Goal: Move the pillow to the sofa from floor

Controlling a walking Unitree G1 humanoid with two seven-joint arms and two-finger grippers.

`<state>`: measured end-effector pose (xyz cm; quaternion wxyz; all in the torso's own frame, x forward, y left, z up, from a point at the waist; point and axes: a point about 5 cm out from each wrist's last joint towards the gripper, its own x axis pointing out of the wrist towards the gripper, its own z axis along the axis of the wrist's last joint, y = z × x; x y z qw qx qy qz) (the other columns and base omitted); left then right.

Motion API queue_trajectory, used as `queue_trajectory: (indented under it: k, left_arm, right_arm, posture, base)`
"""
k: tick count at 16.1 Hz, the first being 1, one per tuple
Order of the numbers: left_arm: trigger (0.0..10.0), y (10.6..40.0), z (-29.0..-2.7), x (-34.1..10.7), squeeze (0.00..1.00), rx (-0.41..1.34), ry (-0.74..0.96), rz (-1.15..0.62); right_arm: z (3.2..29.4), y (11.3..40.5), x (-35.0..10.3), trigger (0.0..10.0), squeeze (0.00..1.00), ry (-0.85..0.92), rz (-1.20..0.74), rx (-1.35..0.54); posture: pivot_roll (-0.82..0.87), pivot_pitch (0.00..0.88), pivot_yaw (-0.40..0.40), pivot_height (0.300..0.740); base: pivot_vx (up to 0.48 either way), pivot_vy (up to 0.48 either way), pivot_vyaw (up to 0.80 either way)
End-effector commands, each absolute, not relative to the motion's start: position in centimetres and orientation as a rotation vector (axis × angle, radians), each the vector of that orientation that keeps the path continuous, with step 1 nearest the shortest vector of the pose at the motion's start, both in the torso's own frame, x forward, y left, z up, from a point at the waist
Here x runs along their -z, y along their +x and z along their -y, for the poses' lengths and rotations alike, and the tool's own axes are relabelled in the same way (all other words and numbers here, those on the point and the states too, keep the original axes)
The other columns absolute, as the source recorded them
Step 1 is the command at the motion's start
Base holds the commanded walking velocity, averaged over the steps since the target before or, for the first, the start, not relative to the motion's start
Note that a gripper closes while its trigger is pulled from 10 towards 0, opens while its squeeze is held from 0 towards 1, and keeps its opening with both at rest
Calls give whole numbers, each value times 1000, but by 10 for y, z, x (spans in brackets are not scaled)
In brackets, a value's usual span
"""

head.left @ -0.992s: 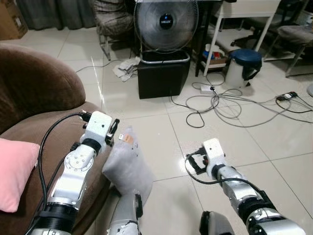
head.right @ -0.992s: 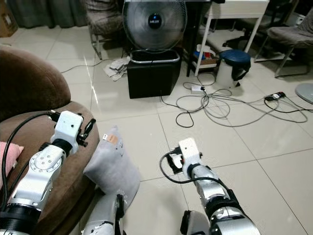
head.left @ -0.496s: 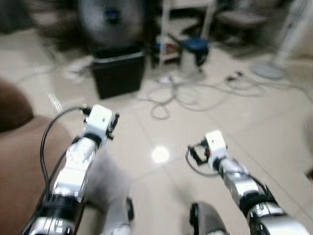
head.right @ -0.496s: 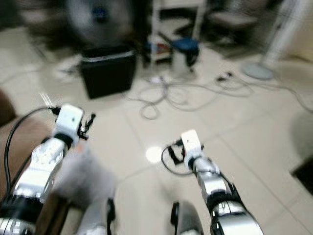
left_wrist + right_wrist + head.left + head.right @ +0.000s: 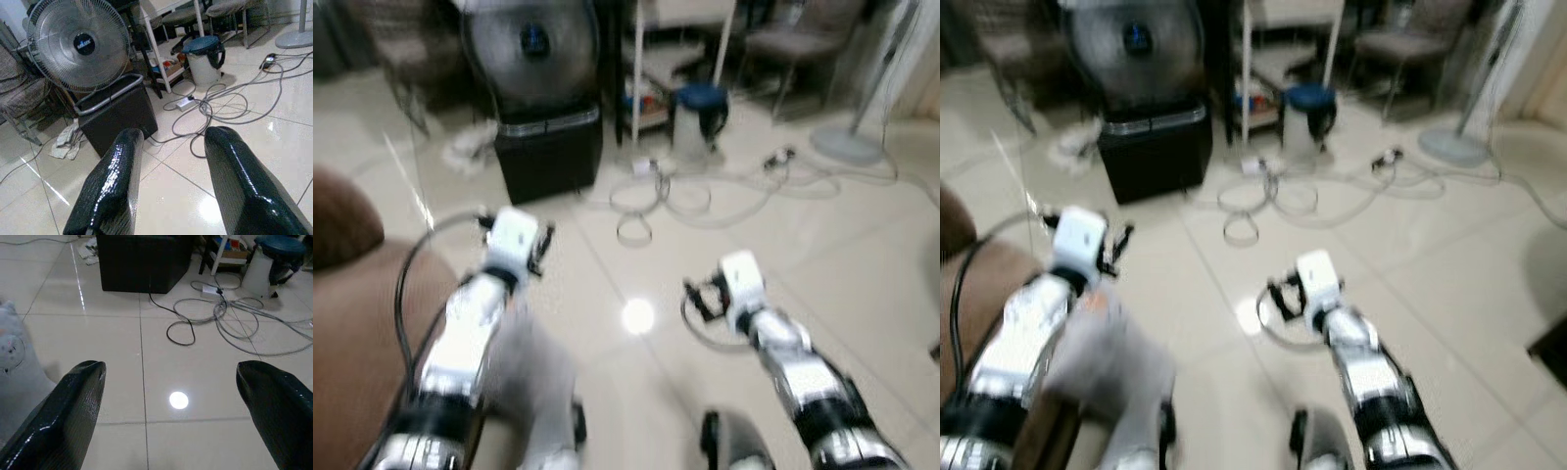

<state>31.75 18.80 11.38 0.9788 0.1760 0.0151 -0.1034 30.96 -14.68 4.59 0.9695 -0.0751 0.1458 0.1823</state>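
The grey pillow (image 5: 533, 382) stands on the tiled floor, leaning against the front of the brown sofa (image 5: 352, 294); the head views are blurred. My left arm (image 5: 475, 323) reaches out above the pillow and the sofa's edge. The left gripper (image 5: 173, 134) is open, nothing between its fingers, and points over the floor toward the fan. My right arm (image 5: 773, 343) is stretched low over the bare tiles to the pillow's right. The right gripper (image 5: 171, 367) is open wide and holds nothing, with the pillow (image 5: 14, 367) off to its side.
A big fan (image 5: 530, 44) stands on a black box (image 5: 548, 157) ahead. Loose cables (image 5: 705, 186) and a power strip lie on the tiles beyond my grippers. Behind them are a blue-lidded bin (image 5: 700, 113), a white table leg and a round stand base (image 5: 847, 147).
The whole picture has swung right and blurred, so the camera moved. The sofa takes up less of the left side. Both arms hold much the same pose.
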Motion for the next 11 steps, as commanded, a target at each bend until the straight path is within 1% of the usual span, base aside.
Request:
queue_trajectory:
  k: [1,4,9,11]
  left_arm:
    - [10000,318,-190,-116,0,210,357,-27]
    - [10000,317,-189,-114,0,220,355,-27]
    - [10000,316,-187,-112,0,228,358,-33]
    - [10000,315,-186,-112,0,229,362,-35]
  right_arm:
    - [145,312,-52,10000,0,-137,-281,-355]
    - [143,307,-52,10000,0,-144,-304,-361]
    - [143,301,-52,10000,0,-145,-328,-354]
    - [144,300,-50,10000,0,-149,-342,-353]
  posture:
    - [161,0,6,606]
    - [157,0,8,606]
    - [155,0,9,606]
    - [154,0,8,606]
  base:
    - [311,0,0]
    - [309,0,0]
    - [244,0,0]
    - [0,0,0]
